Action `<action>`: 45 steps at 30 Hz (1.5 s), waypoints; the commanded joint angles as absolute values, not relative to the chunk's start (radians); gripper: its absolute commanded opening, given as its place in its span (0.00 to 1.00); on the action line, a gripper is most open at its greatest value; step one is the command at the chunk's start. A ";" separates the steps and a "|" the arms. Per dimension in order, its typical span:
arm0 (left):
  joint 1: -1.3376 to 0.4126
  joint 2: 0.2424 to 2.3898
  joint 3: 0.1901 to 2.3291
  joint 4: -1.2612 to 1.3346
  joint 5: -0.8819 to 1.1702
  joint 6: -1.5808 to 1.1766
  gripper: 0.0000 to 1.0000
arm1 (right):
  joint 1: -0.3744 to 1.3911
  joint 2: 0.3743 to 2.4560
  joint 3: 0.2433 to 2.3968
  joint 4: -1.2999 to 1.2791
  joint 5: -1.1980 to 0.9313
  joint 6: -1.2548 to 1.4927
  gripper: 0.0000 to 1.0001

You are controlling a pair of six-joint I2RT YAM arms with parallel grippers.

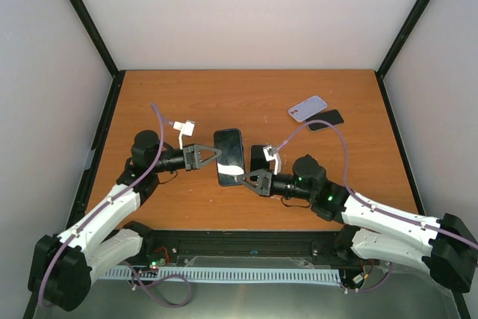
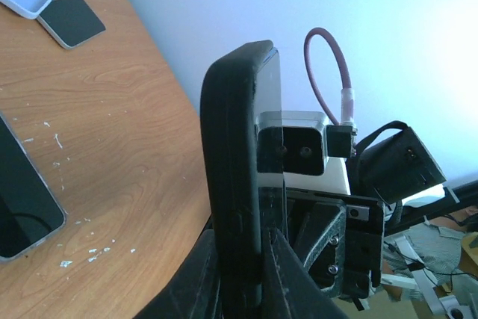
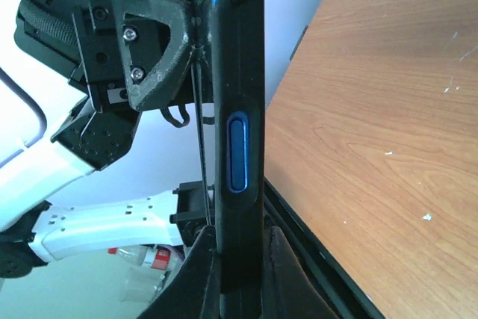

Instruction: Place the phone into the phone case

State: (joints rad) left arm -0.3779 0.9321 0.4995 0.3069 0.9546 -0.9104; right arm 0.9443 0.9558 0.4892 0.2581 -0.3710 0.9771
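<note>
A black phone case [image 1: 229, 151] with a glossy phone screen set in it is held roughly flat above the table's middle. My left gripper [image 1: 215, 156] is shut on its left long edge. My right gripper [image 1: 243, 179] is shut on its right long edge, by the near corner. In the left wrist view the case [image 2: 235, 169] sits between my left gripper's [image 2: 243, 252] jaws, glass facing right. In the right wrist view the case [image 3: 239, 72], with its blue side button [image 3: 237, 153], sits in my right gripper [image 3: 239, 240]. I cannot tell whether the phone is fully seated.
A second dark phone [image 1: 259, 157] lies flat just right of the held case and shows in the left wrist view [image 2: 19, 192]. A lavender case [image 1: 308, 107] and a black slab [image 1: 326, 119] lie at the back right. White specks dot the wooden table [image 1: 172, 102].
</note>
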 commanded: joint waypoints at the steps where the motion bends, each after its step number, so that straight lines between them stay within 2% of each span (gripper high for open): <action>1: -0.379 0.926 0.517 0.308 0.910 -0.845 0.00 | 0.950 0.941 0.488 0.302 -0.349 1.012 0.03; 8: -0.378 0.927 0.524 0.284 0.912 -0.838 0.03 | 0.949 0.949 0.492 0.303 -0.327 1.015 0.03; 12: -0.378 0.924 0.535 0.263 0.910 -0.846 0.26 | 0.950 0.948 0.495 0.311 -0.311 0.984 0.03; 14: -0.378 0.923 0.541 0.242 0.898 -0.838 0.42 | 0.950 0.955 0.514 0.283 -0.315 0.942 0.03; 16: -0.378 0.922 0.548 0.224 0.884 -0.825 0.51 | 0.950 0.957 0.524 0.260 -0.330 0.909 0.03; 21: -0.378 0.935 0.558 0.195 0.847 -0.792 0.56 | 0.950 0.941 0.528 0.268 -0.375 0.858 0.03; 31: -0.377 0.929 0.570 0.154 0.777 -0.735 0.56 | 0.949 0.931 0.507 0.274 -0.435 0.831 0.03; 37: -0.377 0.891 0.577 0.131 0.772 -0.707 0.25 | 0.950 0.901 0.513 0.226 -0.443 0.812 0.03; 40: -0.377 0.890 0.585 0.104 0.755 -0.681 0.13 | 0.950 0.910 0.525 0.201 -0.442 0.800 0.03; 45: -0.377 0.906 0.589 0.095 0.762 -0.675 0.10 | 0.950 0.913 0.539 0.174 -0.420 0.791 0.03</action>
